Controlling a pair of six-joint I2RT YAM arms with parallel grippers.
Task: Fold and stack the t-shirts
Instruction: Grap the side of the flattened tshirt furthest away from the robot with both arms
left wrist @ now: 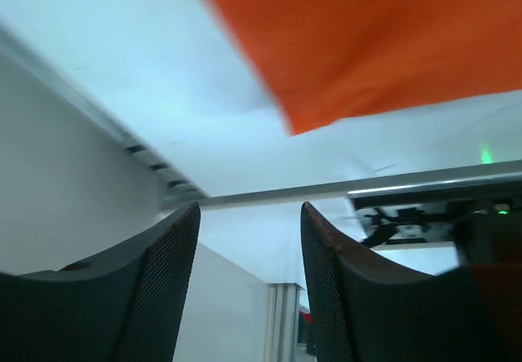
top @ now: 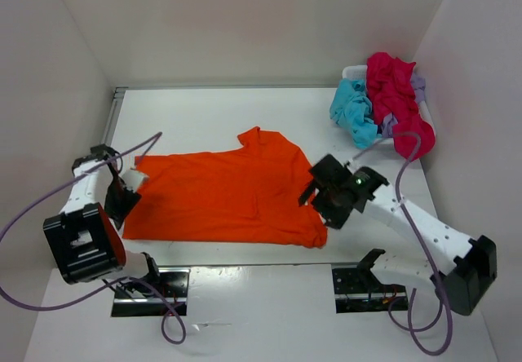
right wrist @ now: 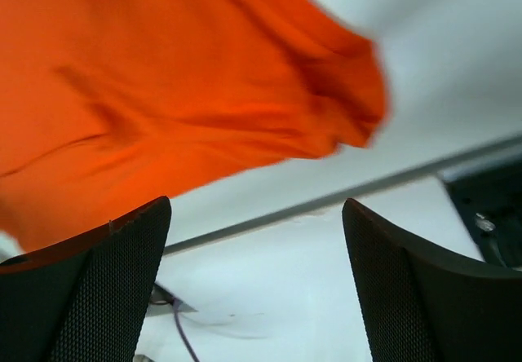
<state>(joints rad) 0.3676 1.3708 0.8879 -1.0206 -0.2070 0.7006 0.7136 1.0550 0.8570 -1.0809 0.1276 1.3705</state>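
Top external view is showing the orange shirt (top: 228, 195) lying spread out and mostly flat on the desk (top: 204, 117), in the middle and reaching toward the near edge. One pointed part is sticking out toward the far edge, and the cloth is looking a little rumpled along its right side. The turquoise shirt (top: 352, 111), the magenta shirt (top: 400, 101) and the lavender shirt (top: 418, 85) are sitting bunched in a heap in the white basket (top: 352, 72) at the far right corner of the desk. The turquoise one is hanging over the basket's left side, the magenta one is draping over the top and down the near rim, and the lavender one is only peeking out from under it.

The left claw (top: 129, 189) is hovering just beside the orange shirt's left edge. Its fingers (left wrist: 163, 280) are standing partly apart with nothing between them, and the shirt's corner is lying on the desk beyond. The right claw (top: 314, 191) is sitting at the shirt's right edge, spread wide and gripping nothing, with the rumpled orange cloth lying past its fingertips (right wrist: 134, 240).
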